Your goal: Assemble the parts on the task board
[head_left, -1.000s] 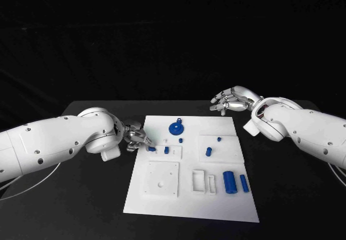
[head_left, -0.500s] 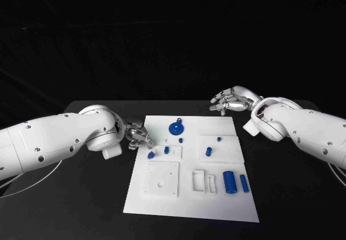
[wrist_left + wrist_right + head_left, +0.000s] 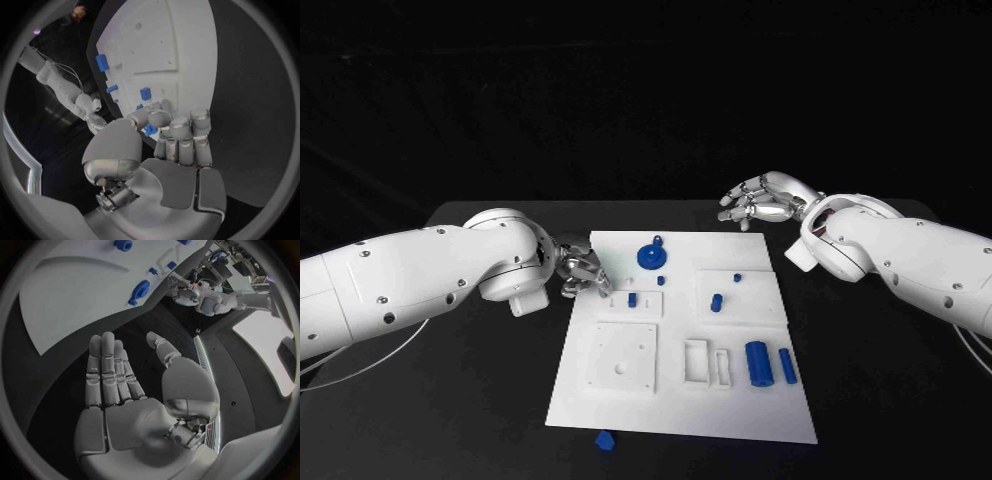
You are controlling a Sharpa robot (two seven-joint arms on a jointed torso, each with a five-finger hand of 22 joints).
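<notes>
- Head view: left hand (image 3: pixel 581 272) at the left edge of the board (image 3: pixel 678 410), fingers curled together; whether they grip anything cannot be told.
- Right hand (image 3: pixel 762 203) hovers past the board's far right corner, fingers loosely apart, holding nothing.
- Blue parts on the board: disc (image 3: pixel 652 258), large cylinder (image 3: pixel 757 363), small pegs.
- One blue part (image 3: pixel 604 440) lies on the table (image 3: pixel 473 400), just off the board's near edge.
- Left wrist view: fingertips (image 3: pixel 159 118) bunched with the blue disc beyond them.

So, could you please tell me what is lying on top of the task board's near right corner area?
On the task board, two blue cylinders lie side by side: a thicker one and a thinner one. Whatever is beneath them is covered.
</notes>
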